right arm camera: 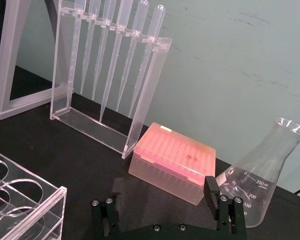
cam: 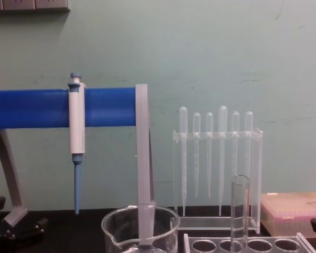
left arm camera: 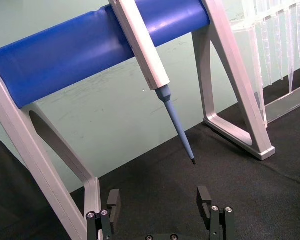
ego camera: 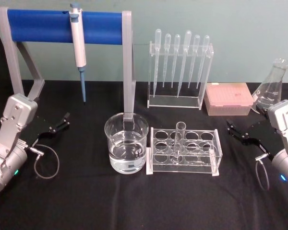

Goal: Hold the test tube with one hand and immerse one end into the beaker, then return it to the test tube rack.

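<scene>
Right black two-jaw gripper point(ego camera: 231, 130) sits wide open and empty at the head view's right edge; the left gripper point(ego camera: 63, 122) is parked open at left. The clear glass test tube point(ego camera: 179, 139) stands in the acrylic rack point(ego camera: 209, 165) at centre, beside the water-filled glass beaker point(ego camera: 126, 143). It is best pinched below the rim and lifted vertically.

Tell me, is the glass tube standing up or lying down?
Standing up: the tube sits upright in a hole of its rack.
</scene>
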Action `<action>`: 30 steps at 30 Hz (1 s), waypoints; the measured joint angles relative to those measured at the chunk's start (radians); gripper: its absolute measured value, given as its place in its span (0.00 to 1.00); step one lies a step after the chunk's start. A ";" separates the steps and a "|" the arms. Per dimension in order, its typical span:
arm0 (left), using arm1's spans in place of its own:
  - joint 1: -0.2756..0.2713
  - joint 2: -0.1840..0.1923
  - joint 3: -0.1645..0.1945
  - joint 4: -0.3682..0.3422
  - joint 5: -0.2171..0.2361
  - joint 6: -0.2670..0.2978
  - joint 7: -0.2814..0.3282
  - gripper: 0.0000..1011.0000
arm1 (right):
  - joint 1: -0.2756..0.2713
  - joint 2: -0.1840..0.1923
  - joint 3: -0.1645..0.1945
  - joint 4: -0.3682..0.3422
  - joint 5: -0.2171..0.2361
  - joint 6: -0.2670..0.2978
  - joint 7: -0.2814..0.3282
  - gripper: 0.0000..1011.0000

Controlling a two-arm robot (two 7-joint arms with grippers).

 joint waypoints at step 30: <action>0.000 0.000 0.000 0.000 0.000 0.000 0.000 0.99 | -0.057 0.049 0.092 -0.143 0.072 0.000 0.074 0.99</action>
